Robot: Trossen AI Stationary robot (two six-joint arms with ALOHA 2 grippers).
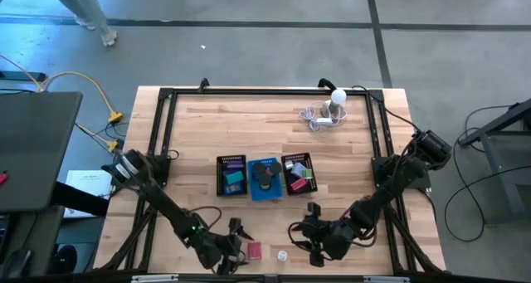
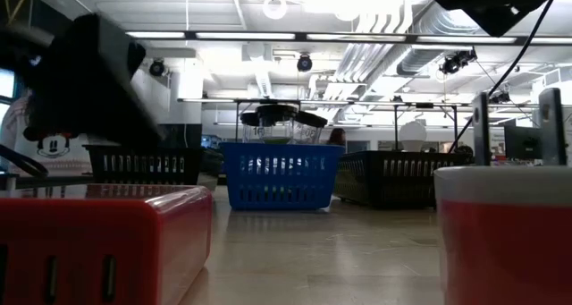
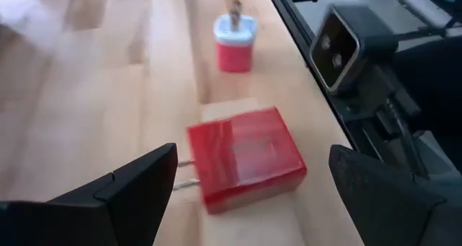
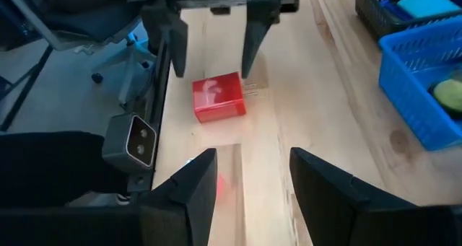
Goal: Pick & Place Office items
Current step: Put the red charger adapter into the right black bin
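Left gripper (image 3: 249,195) fingers (image 3: 123,195) were spread wide, nothing held, one on either side of the red charger block (image 3: 245,159) in the left wrist view. The block lay flat on the tabletop (image 3: 108,109) just ahead of the tips and in line with the gap. Its two metal prongs stuck out sideways toward one finger, so its prong axis ran across the gap, from finger to finger. A straight reach forward and down looked like it would bracket the block.

In the high view the block (image 1: 255,251) sat near the tabletop's 6 o'clock edge, at about 3 o'clock from the left gripper (image 1: 231,243) and touching distance from it. Right gripper (image 1: 311,246) sat well further off, at 3 o'clock of the block, fingers (image 4: 180,195) partly apart and empty, pointing toward it. A small red-and-white plug (image 1: 283,256) lay between block and right gripper. Left arm was clearly nearer. Trays (image 1: 264,178) stood at 12 o'clock of the block, well apart.
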